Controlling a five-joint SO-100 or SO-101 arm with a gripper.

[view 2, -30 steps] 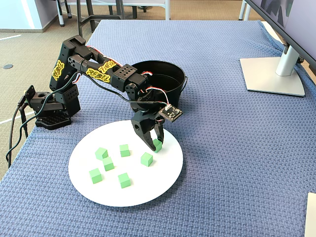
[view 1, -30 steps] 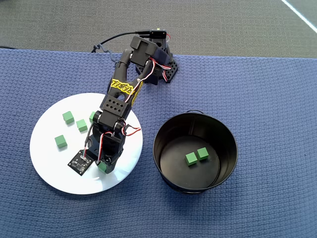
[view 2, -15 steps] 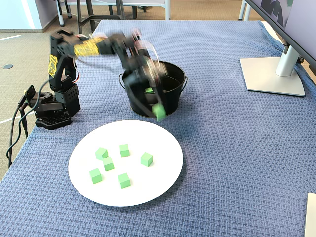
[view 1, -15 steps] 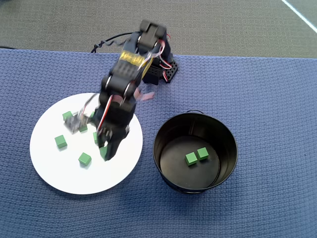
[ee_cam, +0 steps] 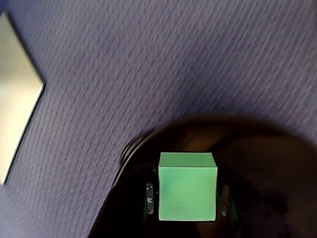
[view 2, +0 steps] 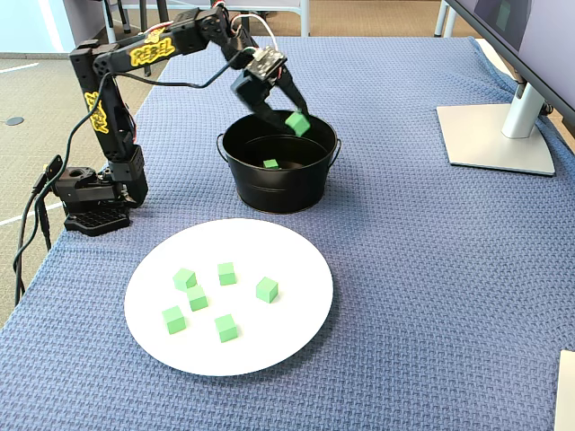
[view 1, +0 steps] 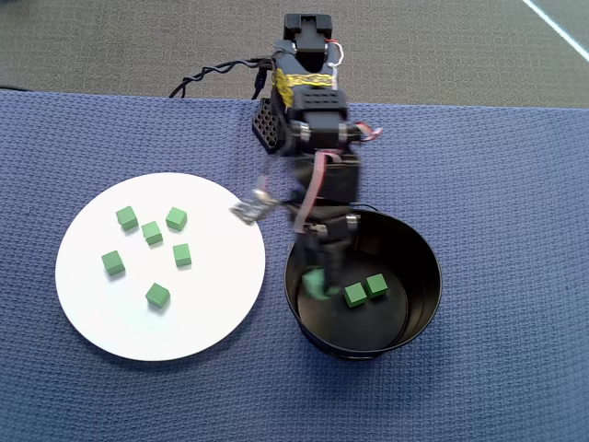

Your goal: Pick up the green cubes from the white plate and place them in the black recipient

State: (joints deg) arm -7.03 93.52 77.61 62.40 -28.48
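The black two-finger gripper (view 2: 289, 115) is clamped on one small matte green cube (view 2: 297, 123), holding it in the air above the opening of the round black metal pot (view 2: 280, 190) with tall straight walls. In the wrist view that held cube (ee_cam: 187, 186) sits square between the two dark fingers, with the pot's curved rim below it. Two more green cubes (view 1: 365, 290) lie side by side, touching, on the pot's shiny dark floor. Six loose green cubes (view 1: 152, 252) rest apart from one another on the large round glossy white plate (view 1: 101, 318), just beside the pot on the woven blue cloth (view 2: 431, 287).
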